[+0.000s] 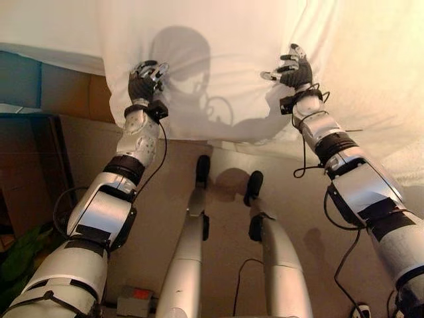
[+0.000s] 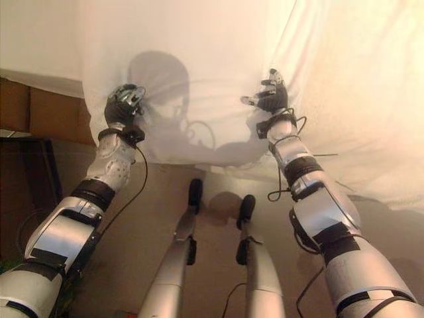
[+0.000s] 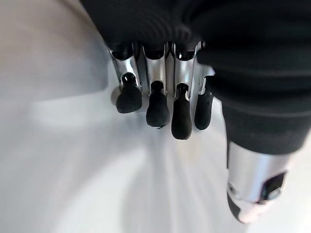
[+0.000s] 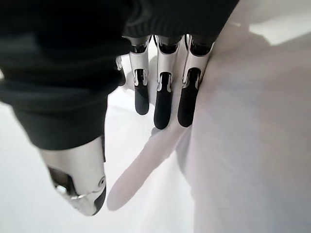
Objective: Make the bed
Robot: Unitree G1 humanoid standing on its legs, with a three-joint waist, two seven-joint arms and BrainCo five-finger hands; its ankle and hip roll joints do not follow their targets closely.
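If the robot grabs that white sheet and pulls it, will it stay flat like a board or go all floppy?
Probably floppy: the sheet already hangs over the bed's edge and shows soft folds by the right hand. It is likely light, since it drapes thinly. It may slide and bunch rather than move in one piece, so the left hand may have to pull too.

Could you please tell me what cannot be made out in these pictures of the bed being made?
- Mattress and bed frame: covered by the white sheet in both eye views.
- The sheet's far edges: cut off by the top and right borders.
- Whether the left hand touches the sheet: unclear in its wrist view.
- Dark furniture by the bed: cut off at the left border.
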